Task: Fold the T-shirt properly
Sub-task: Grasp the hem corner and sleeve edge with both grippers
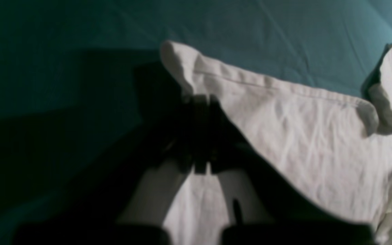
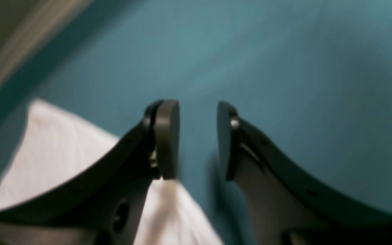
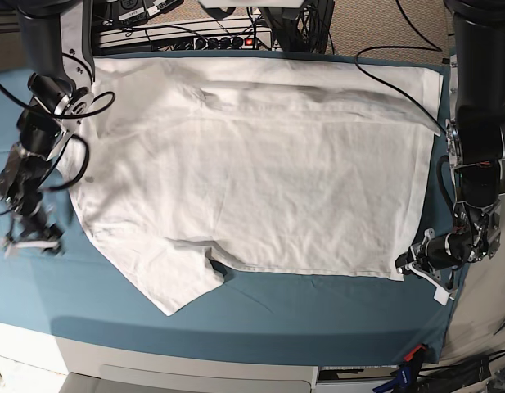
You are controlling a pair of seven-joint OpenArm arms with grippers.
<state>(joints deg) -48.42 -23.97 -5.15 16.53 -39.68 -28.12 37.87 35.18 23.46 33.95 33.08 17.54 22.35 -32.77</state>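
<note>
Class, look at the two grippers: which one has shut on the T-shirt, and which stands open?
The left gripper is shut on the T-shirt at its bottom hem corner. The right gripper has a clear gap between its pads, over the teal cloth.

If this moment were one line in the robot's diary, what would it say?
T-shirt: spread flat on teal cloth | left gripper: shut on shirt's bottom corner | right gripper: open, over cloth beside sleeve | fold: far side already folded in
</note>
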